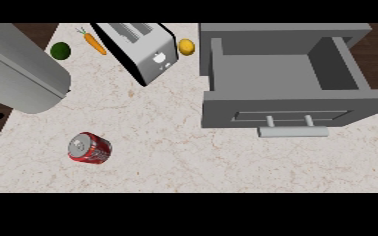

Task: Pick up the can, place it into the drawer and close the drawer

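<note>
A red can (89, 148) stands upright on the pale speckled counter (170, 145), at the lower left, with its silver top facing up. The grey drawer (284, 77) stands pulled open at the right; its inside is bare and its bar handle (293, 130) faces the counter's front. Open counter separates the can from the drawer's front panel. Neither hand shows in the head view.
A silver toaster (139, 50) sits tilted at the back, with a carrot (94, 43) and a green lime (60, 50) to its left and a lemon (187, 46) to its right. A big grey rounded shape (28, 75) fills the left edge.
</note>
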Controlling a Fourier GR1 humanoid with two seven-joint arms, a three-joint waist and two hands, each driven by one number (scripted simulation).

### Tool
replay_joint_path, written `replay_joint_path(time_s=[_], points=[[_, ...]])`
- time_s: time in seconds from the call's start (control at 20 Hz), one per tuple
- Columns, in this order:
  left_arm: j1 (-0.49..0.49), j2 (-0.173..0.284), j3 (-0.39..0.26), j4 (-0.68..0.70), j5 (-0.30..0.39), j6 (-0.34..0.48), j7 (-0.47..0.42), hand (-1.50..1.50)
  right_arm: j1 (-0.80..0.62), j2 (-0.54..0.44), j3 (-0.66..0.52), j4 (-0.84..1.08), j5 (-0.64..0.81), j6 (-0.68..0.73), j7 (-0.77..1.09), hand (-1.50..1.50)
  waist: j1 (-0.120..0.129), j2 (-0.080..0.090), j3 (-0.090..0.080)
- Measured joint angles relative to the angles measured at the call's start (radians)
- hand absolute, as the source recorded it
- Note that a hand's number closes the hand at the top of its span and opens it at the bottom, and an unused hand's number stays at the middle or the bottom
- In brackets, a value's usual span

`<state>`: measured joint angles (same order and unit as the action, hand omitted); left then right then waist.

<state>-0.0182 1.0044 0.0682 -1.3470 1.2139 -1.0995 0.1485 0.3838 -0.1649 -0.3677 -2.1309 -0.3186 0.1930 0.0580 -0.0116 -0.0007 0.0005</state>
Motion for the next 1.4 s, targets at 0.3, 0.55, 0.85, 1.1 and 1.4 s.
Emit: replay_joint_path(time_s=[0.3,0.55,0.85,1.1,1.4], points=[[-0.056,-0.043,-0.073,-0.022,0.032,0.052,0.077,-1.5,0.042,0.016,-0.041,0.0,-0.027,0.061,-0.023,-1.5,0.0,0.0,0.0],[-0.081,-0.117,-0.07,-0.021,-0.029,0.074,0.11,-1.5,0.057,0.019,-0.088,-0.005,-0.058,0.099,-0.015,-1.5,0.003,0.0,0.0],[-0.096,-0.26,-0.044,0.007,-0.204,0.078,0.109,-1.5,0.071,0.042,-0.115,-0.033,-0.059,0.128,0.001,-1.5,0.004,0.0,-0.001],[-0.108,-0.37,-0.003,0.036,-0.377,0.068,0.071,-1.5,0.077,0.039,-0.174,-0.018,-0.101,0.171,0.003,-1.5,0.004,0.0,-0.001],[-0.105,-0.463,0.058,0.088,-0.571,0.044,0.001,-1.5,0.065,0.059,-0.195,-0.014,-0.096,0.206,0.009,-1.5,0.005,0.001,-0.001]])
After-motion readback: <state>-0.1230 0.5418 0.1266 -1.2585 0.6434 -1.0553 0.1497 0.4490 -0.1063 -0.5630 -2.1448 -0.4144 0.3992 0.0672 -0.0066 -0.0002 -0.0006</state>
